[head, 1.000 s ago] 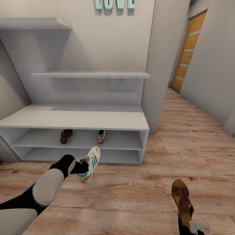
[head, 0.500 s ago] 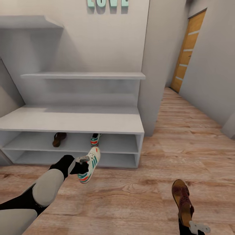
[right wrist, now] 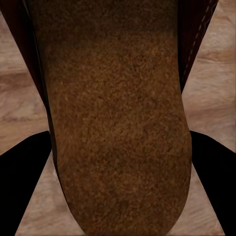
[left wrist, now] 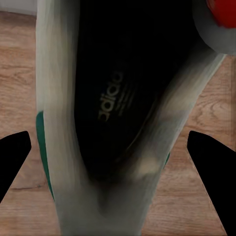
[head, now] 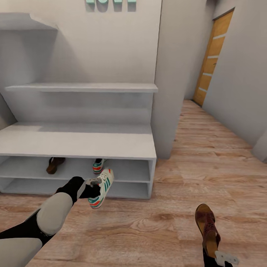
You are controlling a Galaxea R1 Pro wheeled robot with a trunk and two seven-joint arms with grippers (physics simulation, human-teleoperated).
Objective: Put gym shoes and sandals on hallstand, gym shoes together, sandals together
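A white gym shoe (head: 101, 187) with green stripes is clamped in the left gripper (head: 93, 184), held in the air just in front of the hallstand (head: 78, 142); its dark insole (left wrist: 123, 98) sits between the two fingers. Beyond that gripper, on the upper open shelf, stand the second gym shoe (head: 98, 165) and, well apart from it, a brown sandal (head: 54, 164). The right gripper (head: 218, 257) grasps the other sandal (head: 207, 228) by its heel above the corridor floor (head: 207, 163), its tan footbed (right wrist: 118, 123) between the fingers.
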